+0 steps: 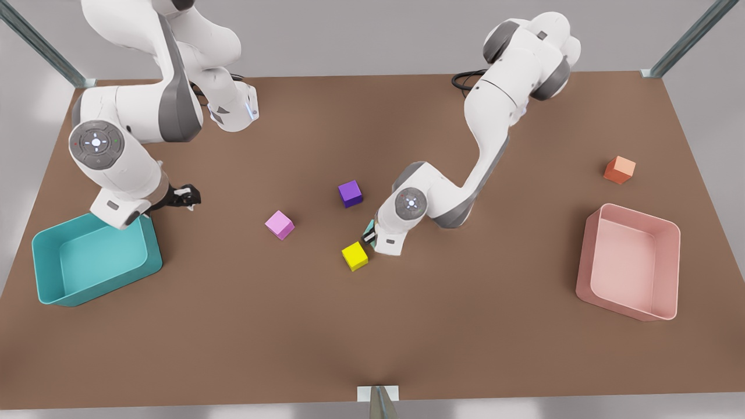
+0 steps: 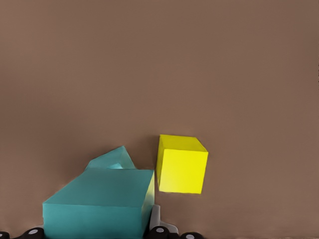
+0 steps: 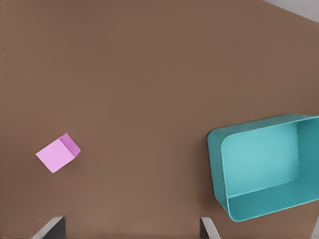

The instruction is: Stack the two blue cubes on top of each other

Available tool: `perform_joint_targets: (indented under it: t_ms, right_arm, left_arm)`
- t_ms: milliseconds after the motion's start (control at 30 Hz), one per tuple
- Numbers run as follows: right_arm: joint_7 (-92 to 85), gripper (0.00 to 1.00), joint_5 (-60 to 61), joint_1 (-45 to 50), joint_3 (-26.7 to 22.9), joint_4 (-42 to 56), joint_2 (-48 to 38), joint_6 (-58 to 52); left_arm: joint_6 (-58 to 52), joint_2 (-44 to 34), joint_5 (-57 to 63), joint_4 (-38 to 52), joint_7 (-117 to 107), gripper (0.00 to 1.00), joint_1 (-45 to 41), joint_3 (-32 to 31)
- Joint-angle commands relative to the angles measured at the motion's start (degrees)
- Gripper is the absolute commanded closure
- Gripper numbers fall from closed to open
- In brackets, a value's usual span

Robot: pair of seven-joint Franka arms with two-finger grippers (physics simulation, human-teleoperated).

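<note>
1. The left gripper [image 1: 369, 237], near the middle of the brown tabletop [image 1: 372, 326], is clamped on one small teal cube [image 2: 99, 206]; the left wrist view shows it between the fingers.
2. The second small teal cube [image 2: 112, 159] sits directly beyond and partly beneath the held one, just beside the small yellow cube [image 1: 354, 255].
3. Judgement: centre the held cube squarely over the lower one, matching edges, before letting go; avoid nudging the yellow cube.
4. The right gripper [image 1: 185, 196] waits with fingers apart near the teal plastic bin [image 1: 52, 279] at the table's left edge in the front view.
</note>
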Motion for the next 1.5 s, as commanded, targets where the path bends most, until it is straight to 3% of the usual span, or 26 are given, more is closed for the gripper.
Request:
perform_joint_targets:
  t_ms: [0,233,433,967,1033,1067,1467]
  right_arm:
    - [-7.0,0.00,-0.1,-0.3,-0.1,0.1,0.1,-0.3]
    - [-7.1,0.00,-0.2,-0.2,-0.1,0.0,0.4,-0.3]
    - [-7.1,0.00,0.0,-0.3,-0.1,0.2,1.0,-0.3]
    - [-7.5,0.00,0.1,-0.4,-0.1,-0.4,1.3,-0.7]
    - [-7.5,0.00,0.1,-0.4,-0.1,-0.4,1.6,-0.8]
    - [-7.8,0.00,0.1,-0.5,-0.1,-0.4,1.6,-0.8]
    - [-7.2,0.00,0.5,-1.0,-0.1,-0.4,2.0,-1.2]
  left_arm:
    - [1.0,0.3,0.3,0.1,-13.9,0.47,-2.3,0.2]
    - [1.1,1.9,4.0,-0.7,-14.1,0.47,-4.9,0.7]
    - [0.9,-0.8,5.7,-6.7,-14.7,0.47,-3.1,0.3]
    - [5.4,0.4,10.1,-6.5,-14.5,0.45,-1.8,0.7]
    - [5.4,0.5,10.2,-6.4,-14.5,0.29,-1.9,0.6]
    - [5.5,0.5,10.2,-6.4,-14.4,0.00,-1.8,0.6]
    - [5.5,0.5,10.2,-6.5,-14.4,0.00,-1.8,0.6]
